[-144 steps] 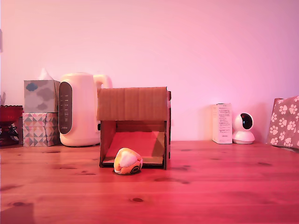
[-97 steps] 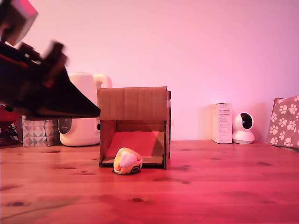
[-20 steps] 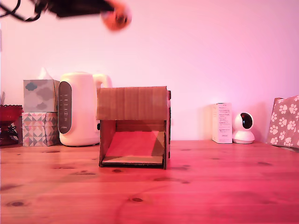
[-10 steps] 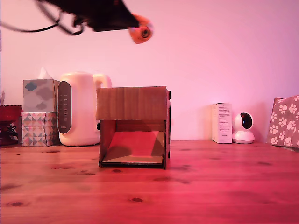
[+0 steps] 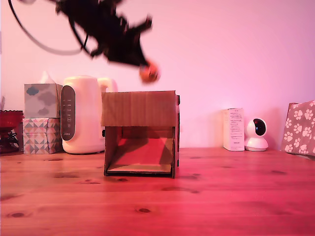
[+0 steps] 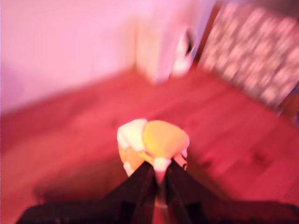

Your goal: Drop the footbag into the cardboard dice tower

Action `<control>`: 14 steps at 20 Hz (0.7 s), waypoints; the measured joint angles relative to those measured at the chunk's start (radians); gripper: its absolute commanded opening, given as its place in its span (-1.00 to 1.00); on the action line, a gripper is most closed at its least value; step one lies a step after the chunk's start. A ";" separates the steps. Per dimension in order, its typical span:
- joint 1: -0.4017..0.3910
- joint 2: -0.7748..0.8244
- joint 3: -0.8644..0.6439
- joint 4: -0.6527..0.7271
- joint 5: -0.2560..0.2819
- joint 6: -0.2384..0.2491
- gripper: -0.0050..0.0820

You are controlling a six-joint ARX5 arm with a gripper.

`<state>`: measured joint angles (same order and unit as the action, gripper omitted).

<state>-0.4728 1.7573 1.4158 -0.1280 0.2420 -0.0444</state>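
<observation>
The claw (image 6: 156, 175) pinches the footbag (image 5: 148, 73) by one edge above the cardboard dice tower (image 5: 140, 132); it looks soft, light and squashy.

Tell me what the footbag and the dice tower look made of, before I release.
The footbag looks like soft stitched fabric or leatherette, matte: orange, yellow and cream panels meet at seams, though blur hides the texture. The cardboard dice tower is brown corrugated cardboard, matte, with vertical fluting on its front panel. The gripper pinches the footbag.
</observation>
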 measured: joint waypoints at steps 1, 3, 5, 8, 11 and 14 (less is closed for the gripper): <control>0.002 0.002 0.000 -0.003 0.000 0.008 -0.91; 0.002 0.000 0.004 0.000 0.000 0.011 -0.89; 0.002 0.000 0.007 0.001 0.001 0.019 -0.42; 0.002 0.000 0.007 0.016 0.001 0.021 0.39; 0.002 0.000 0.019 -0.006 0.001 0.039 0.37; 0.002 -0.008 0.025 -0.054 0.001 0.048 -0.10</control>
<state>-0.4713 1.7489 1.4406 -0.1818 0.2432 0.0040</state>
